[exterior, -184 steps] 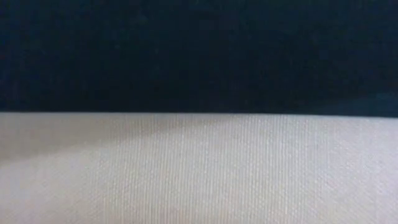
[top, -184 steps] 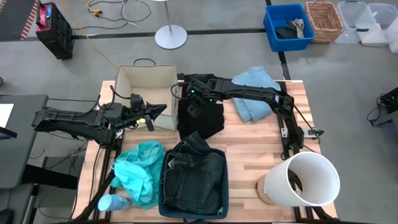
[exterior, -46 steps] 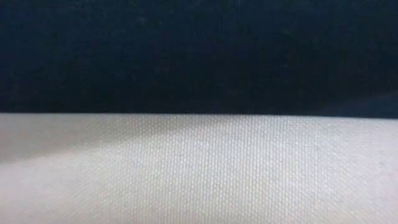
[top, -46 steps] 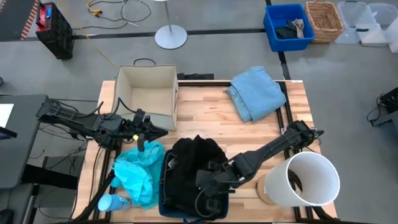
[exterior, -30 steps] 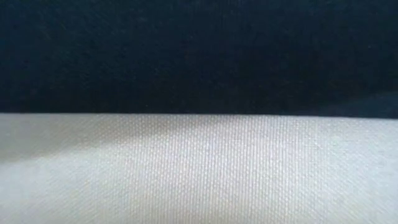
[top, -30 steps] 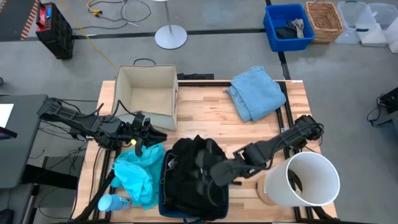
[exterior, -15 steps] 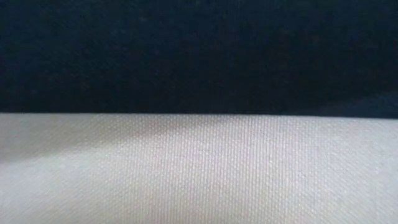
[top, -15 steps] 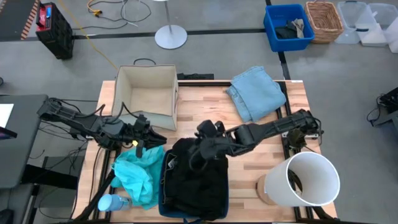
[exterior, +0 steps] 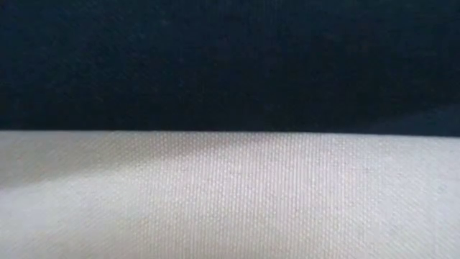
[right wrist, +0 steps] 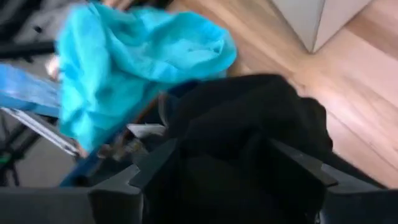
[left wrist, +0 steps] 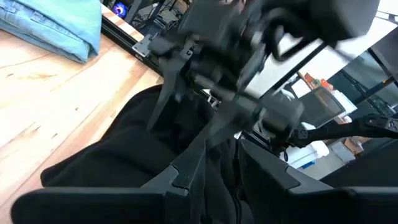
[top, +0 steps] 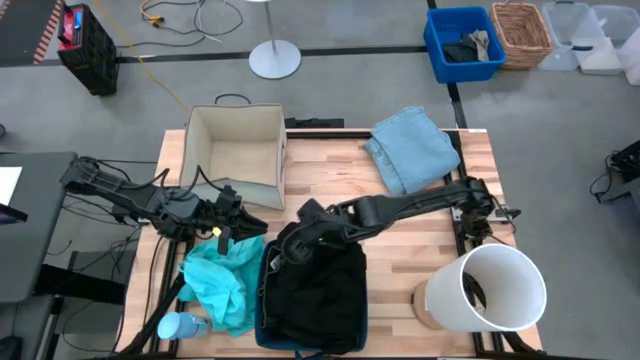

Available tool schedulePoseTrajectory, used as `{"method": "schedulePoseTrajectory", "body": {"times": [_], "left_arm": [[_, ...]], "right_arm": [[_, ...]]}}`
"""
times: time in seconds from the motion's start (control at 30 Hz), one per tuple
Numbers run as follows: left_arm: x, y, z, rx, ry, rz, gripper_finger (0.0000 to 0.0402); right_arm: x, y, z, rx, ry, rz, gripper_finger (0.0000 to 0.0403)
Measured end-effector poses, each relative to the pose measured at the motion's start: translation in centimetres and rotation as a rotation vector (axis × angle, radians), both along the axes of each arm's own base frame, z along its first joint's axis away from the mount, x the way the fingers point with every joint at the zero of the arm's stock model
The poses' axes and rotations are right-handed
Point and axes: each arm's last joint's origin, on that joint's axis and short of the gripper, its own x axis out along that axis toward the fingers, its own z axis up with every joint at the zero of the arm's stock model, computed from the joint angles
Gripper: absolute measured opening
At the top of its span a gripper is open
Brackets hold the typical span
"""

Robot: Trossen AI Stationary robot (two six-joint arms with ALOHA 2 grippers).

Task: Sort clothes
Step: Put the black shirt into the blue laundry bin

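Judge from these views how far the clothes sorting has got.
Done: the black garment lies piled in the dark bin. In hand: nothing is held; the right hand hangs open over that pile, and the left hand waits beside the teal garment. Left: the teal garment and the light blue denim lie unsorted on the table.

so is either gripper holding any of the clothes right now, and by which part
Nothing is held. The right gripper hangs open over the crumpled black garment; the left gripper is open beside the bright teal garment.
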Motion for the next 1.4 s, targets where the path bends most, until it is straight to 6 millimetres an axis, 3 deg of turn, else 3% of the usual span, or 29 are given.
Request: {"method": "schedulePoseTrajectory", "body": {"times": [0.17, 0.3, 0.47, 0.53, 0.8, 0.9, 1.07, 1.2, 1.4], "left_arm": [[0.0, 0.0, 0.0, 0.001, 0.0, 0.0, 0.0093], [0.0, 0.0, -0.2, 0.008, 0.02, 0.0, 0.0093], [0.0, 0.0, -0.3, -0.009, 0.033, 0.003, 0.0093], [-0.1, 0.0, -0.3, -0.013, 0.036, 0.004, 0.0093], [-0.1, 0.0, -0.3, -0.028, 0.036, 0.006, 0.0093], [0.0, 0.0, -0.3, -0.028, 0.036, 0.006, 0.0093], [0.0, 0.0, -0.3, -0.026, 0.035, 0.006, 0.0093], [0.0, 0.0, -0.3, -0.025, 0.035, 0.006, 0.0093], [-0.1, 0.0, -0.3, -0.024, 0.035, -0.005, 0.0093]], "right_arm": [[0.5, 1.0, -1.7, 0.009, 0.04, -0.002, 0.0213], [0.4, 1.5, -1.6, 0.012, 0.031, 0.009, 0.0146], [-0.1, 2.6, 0.5, -0.02, -0.079, 0.094, 0.0035], [-0.3, 3.1, 1.7, -0.035, -0.141, 0.133, 0.0012], [-2.3, 5.1, 5.5, -0.041, -0.304, 0.296, 0.001], [-3.0, 6.7, 5.7, 0.0, -0.3, 0.37, 0.001], [-3.6, 8.8, 4.0, 0.001, -0.204, 0.416, 0.0015], [-3.1, 9.3, 1.2, 0.015, -0.068, 0.349, 0.0029], [-1.9, 9.6, -1.1, 0.044, -0.009, 0.288, 0.0113]]}}
